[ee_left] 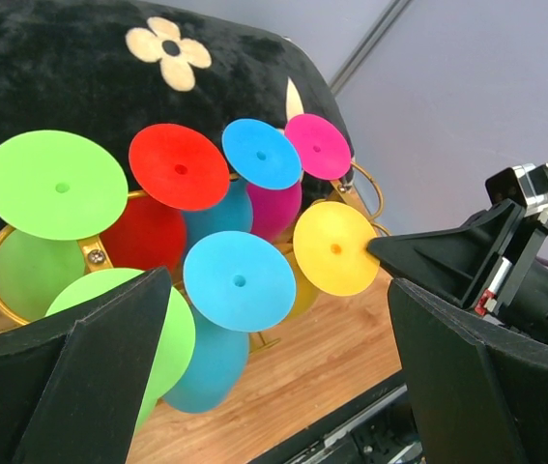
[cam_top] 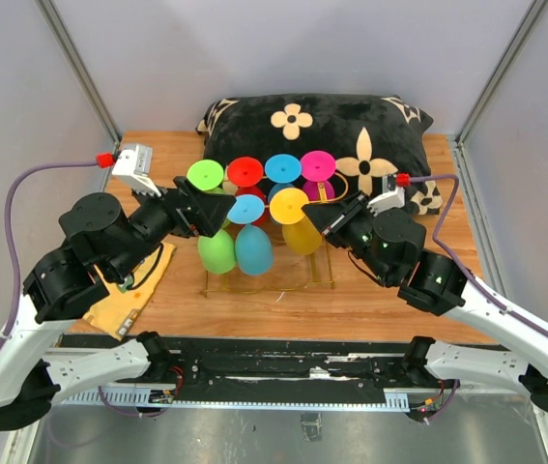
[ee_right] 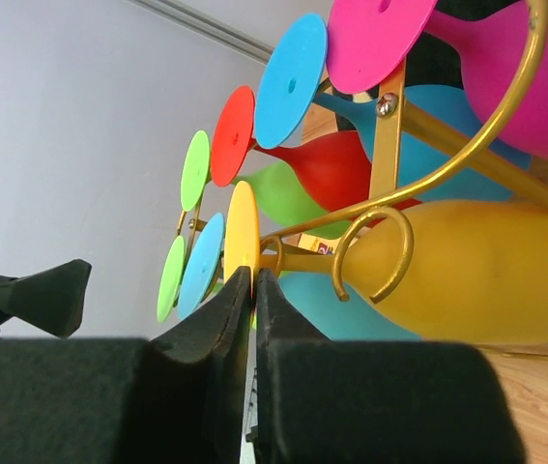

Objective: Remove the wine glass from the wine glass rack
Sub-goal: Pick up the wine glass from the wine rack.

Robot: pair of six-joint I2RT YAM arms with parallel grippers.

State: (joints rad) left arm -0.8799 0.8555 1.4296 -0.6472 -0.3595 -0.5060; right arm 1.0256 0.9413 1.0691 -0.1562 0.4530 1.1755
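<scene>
The wine glass rack [ee_right: 386, 155], a thin gold wire frame with scrolls, stands at the middle of the wooden counter [cam_top: 389, 290]. A black cushion [cam_top: 351, 121] with cream flowers lies at its 12 o'clock. Coloured glasses hang bowl-down from the rails with their foot discs facing up. In the back row are green [cam_top: 205, 175], red [cam_top: 245, 172], blue [cam_top: 282, 167] and magenta [cam_top: 318, 165] discs.

In the front row, a green glass [cam_top: 216, 251] and a light blue glass [cam_top: 252, 247] hang side by side. The yellow wine glass [cam_top: 302, 235] hangs at their 3 o'clock, on the rack's right end.

The right hand [ee_right: 252, 275] reaches in from the rack's 4 o'clock. Its two black fingers are pinched tight on the edge of the yellow wine glass's foot disc. The glass's stem sits in the gold rail and its bowl lies beside a scroll.

The left hand [ee_left: 278, 285] is at the rack's 9 o'clock with its fingers spread wide, gripping nothing. It faces the discs, and whether it touches the nearest green one cannot be told.
</scene>
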